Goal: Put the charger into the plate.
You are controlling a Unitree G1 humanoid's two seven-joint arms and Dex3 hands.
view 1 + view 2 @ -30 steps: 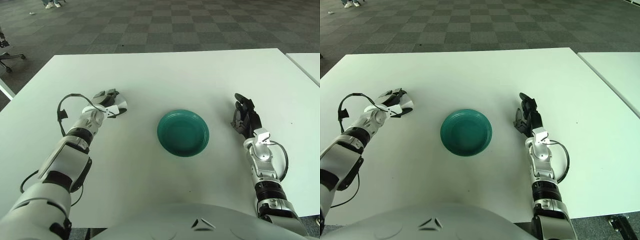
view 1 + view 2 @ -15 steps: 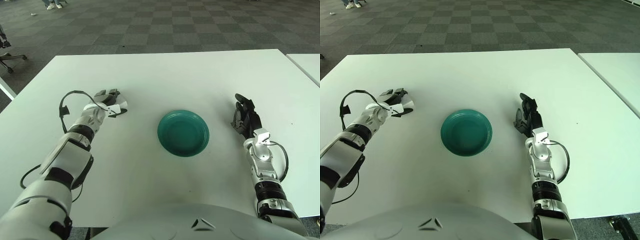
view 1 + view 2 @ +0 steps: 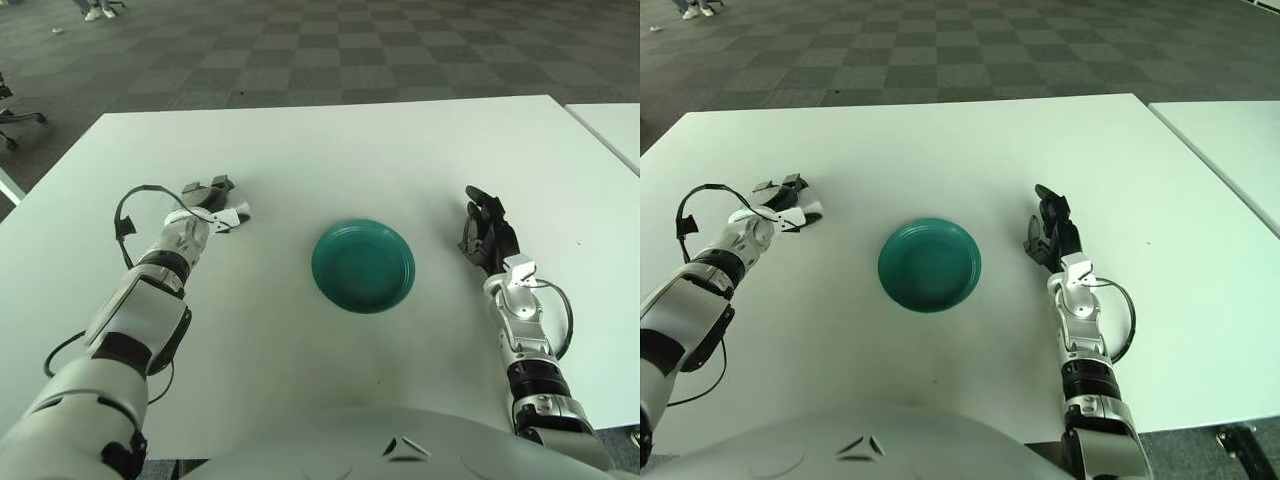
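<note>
Right now the left robot hand (image 3: 205, 200) sits at the left side of the white surface (image 3: 330, 140), fingers curled over the small white block-shaped charger (image 3: 232, 217), which pokes out toward the round teal plate (image 3: 363, 265). Whether the charger is gripped yet can't be told, nor whether it's off the surface or just touching it. Plate is mid-surface, well apart from the charger, w/ nothing in it. Right robot hand (image 3: 485, 235) rests right of the plate, fingers loosely bent, holding nothing.

Risks, as judgement:
- Grip could end up shallow, since much of the charger sticks out past the fingers. A quick swing toward the plate could let it slip or rotate out.
- Black cable loop (image 3: 128, 215) at the left wrist hangs free and could snag or drag during the reach.
- Plate is light-looking w/ a shallow rim. If the left robot hand comes in low it could nudge the rim and slide the plate away.
- Release too high or near the rim, and the charger could bounce or skid out onto the surface.
</note>
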